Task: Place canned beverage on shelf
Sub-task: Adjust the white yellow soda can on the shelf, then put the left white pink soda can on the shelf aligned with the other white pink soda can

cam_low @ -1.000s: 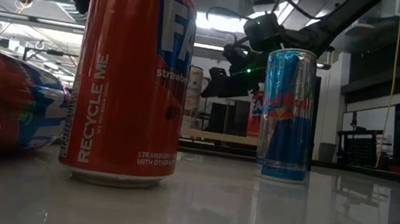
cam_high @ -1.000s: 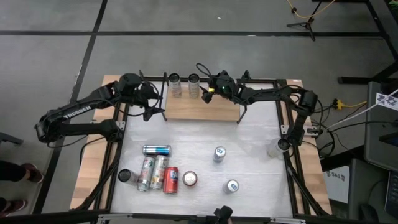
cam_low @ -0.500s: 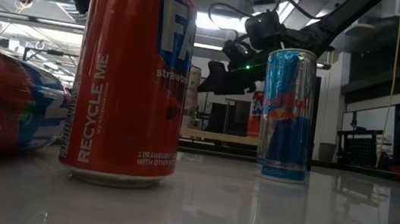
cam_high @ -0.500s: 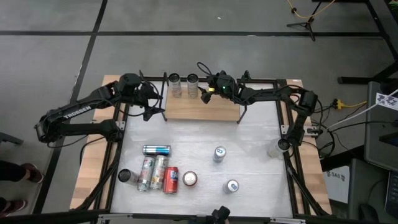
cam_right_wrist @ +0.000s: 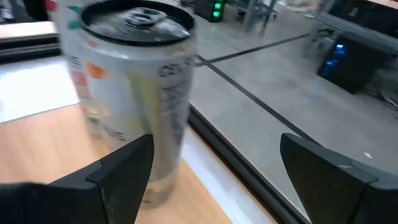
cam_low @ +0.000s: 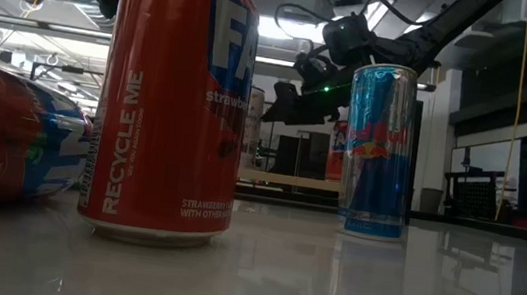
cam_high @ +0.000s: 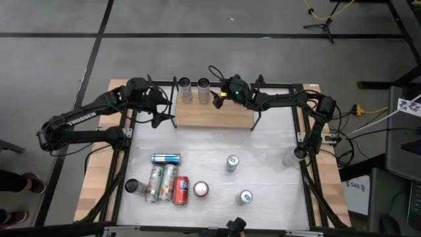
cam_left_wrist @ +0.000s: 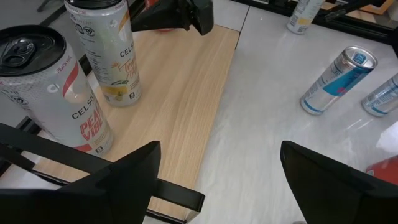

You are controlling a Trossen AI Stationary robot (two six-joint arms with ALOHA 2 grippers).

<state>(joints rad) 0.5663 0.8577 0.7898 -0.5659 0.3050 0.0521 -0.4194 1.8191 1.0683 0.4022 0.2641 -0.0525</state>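
Right gripper point(cam_high: 215, 100), jaws apart and empty, has backed slightly from the can point(cam_high: 204, 85) on the shelf point(cam_high: 217, 115); left gripper point(cam_high: 158, 105) open, unmoved.

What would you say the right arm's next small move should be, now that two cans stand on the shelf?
Probably lift the right gripper up and back from the shelf. Its fingers stand open, apart from the second can, which stands upright beside the first can, so nothing is held. Then it could head for a can on the table, perhaps the upright blue-and-silver can.
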